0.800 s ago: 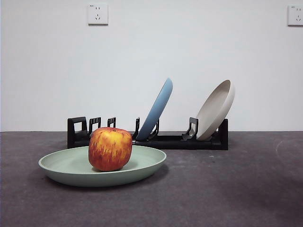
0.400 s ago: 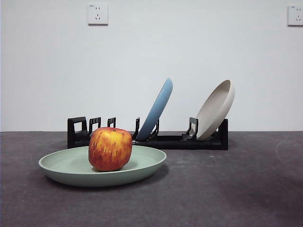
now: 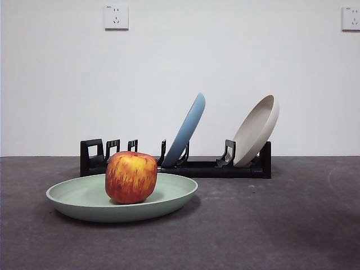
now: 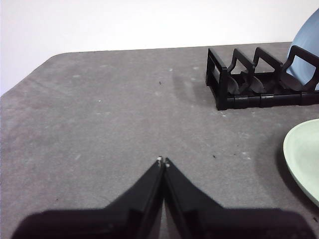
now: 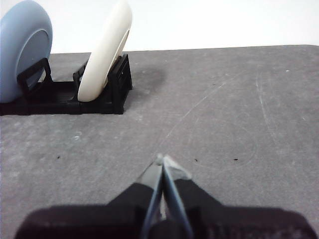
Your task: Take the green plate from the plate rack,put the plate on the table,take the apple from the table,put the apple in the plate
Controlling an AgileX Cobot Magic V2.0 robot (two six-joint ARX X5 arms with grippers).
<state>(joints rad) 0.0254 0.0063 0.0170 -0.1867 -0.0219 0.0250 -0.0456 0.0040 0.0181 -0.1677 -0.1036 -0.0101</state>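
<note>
On the left of the front view the green plate [image 3: 121, 198] lies flat on the bench [image 3: 270, 225], in front of the left end of the plate rack [image 3: 175, 160] and apart from it. The apple [image 3: 131, 177] sits in the plate, a little right of its middle and well inside the rim. Further right, the blue plate [image 3: 185, 131] and then the beige plate [image 3: 256, 131] lean in their rack slots.

Both arms are out of the front view. The left hand [image 4: 162, 161] has its jaws closed tip to tip on nothing, over bare bench, with the plate's edge and the rack end off to one side. The right hand [image 5: 162, 160] is likewise closed and empty, with the beige plate and the rack's far end ahead of it.

Judged from how things lie, the task looks done, so little is left to go wrong. The apple is round and glossy on a shallow dish; a knock to the bench or a stray arm brushing the rim could roll it out. A low sweep by the right arm could tip the leaning plates.

Against the frames from a second and half a second ago, the front view shows no difference: plate, apple and rack lie exactly as they did.
</note>
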